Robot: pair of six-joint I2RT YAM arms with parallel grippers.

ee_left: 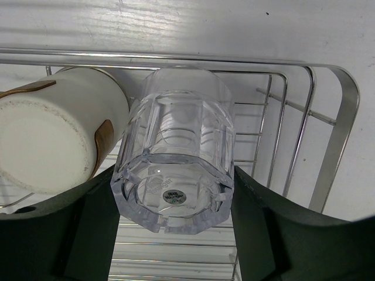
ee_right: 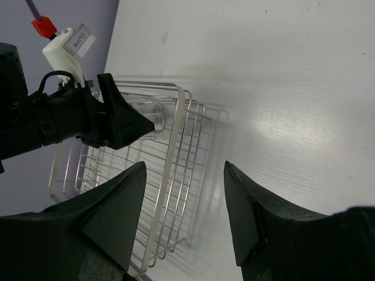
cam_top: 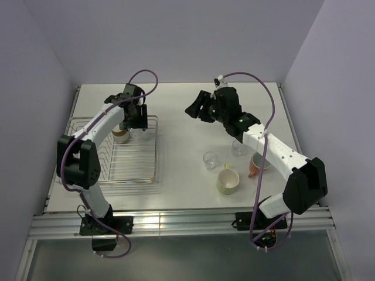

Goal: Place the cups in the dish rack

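Observation:
My left gripper is shut on a clear glass tumbler, base toward the camera, held over the far end of the silver wire dish rack. A brown-and-cream cup lies in the rack just left of the tumbler. From the top the left gripper is above the rack, beside that cup. My right gripper is open and empty, raised over the table's middle. Two clear tumblers, a yellow-green mug and a salmon mug stand on the table at the right.
The right wrist view shows the rack and the left gripper with its tumbler beyond my open right gripper. Grey walls enclose the white table on three sides.

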